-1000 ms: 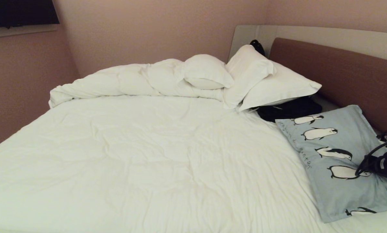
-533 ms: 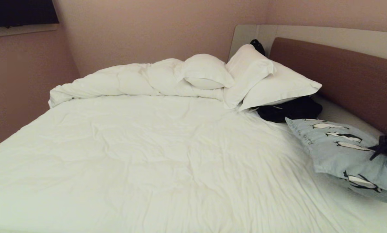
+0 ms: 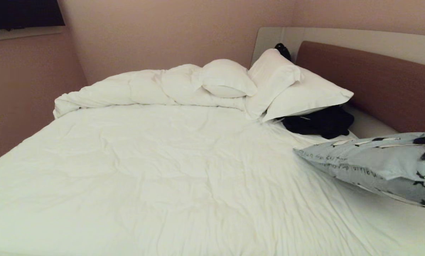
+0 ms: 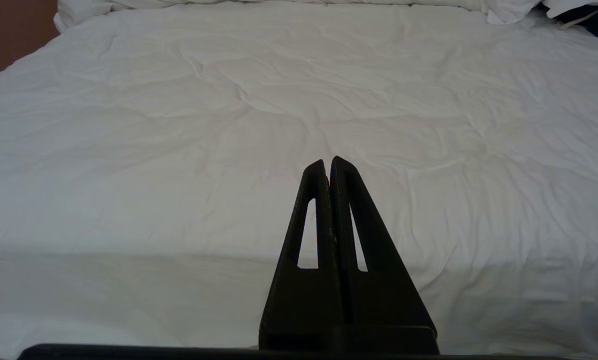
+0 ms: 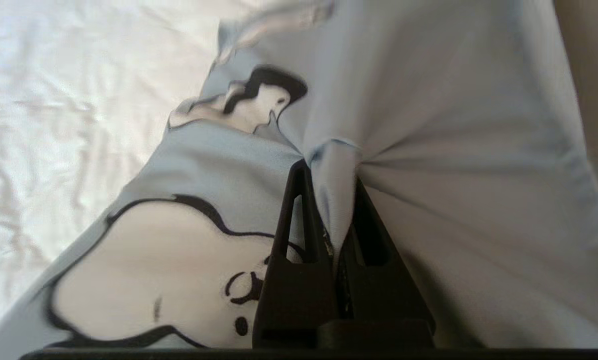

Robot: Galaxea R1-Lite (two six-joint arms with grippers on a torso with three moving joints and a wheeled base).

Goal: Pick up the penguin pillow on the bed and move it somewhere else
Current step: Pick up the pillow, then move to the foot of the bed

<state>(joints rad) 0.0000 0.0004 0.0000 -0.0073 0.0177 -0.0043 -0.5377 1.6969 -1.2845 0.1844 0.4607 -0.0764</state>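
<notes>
The right pincer (image 5: 331,175) is clamped on a small pinch of cloth on the printed face of the penguin pillow (image 3: 372,163), and that fold is all that carries it. In the head view the pillow hangs at the right side of the bed (image 3: 184,177), near the brown headboard (image 3: 369,81), lifted almost level, its lettered edge towards the middle of the mattress and a shadow on the sheet below it.

The chief risk, as I judge it, is the grip itself: only cover fabric is caught (not the filling), so the weight of the pillow could draw the cloth out between the jaws, above all if the arm swings fast or jerks. A drop here would land it back on the bed, short of a new spot.

A second risk is a snag. The dark clothing (image 3: 319,122) lies just beyond the pillow's far corner, under the white pillows (image 3: 294,89), and a low carry that way could drag it along.

The left pincer (image 4: 329,167) hangs closed and empty over the bare sheet, out of the way.
</notes>
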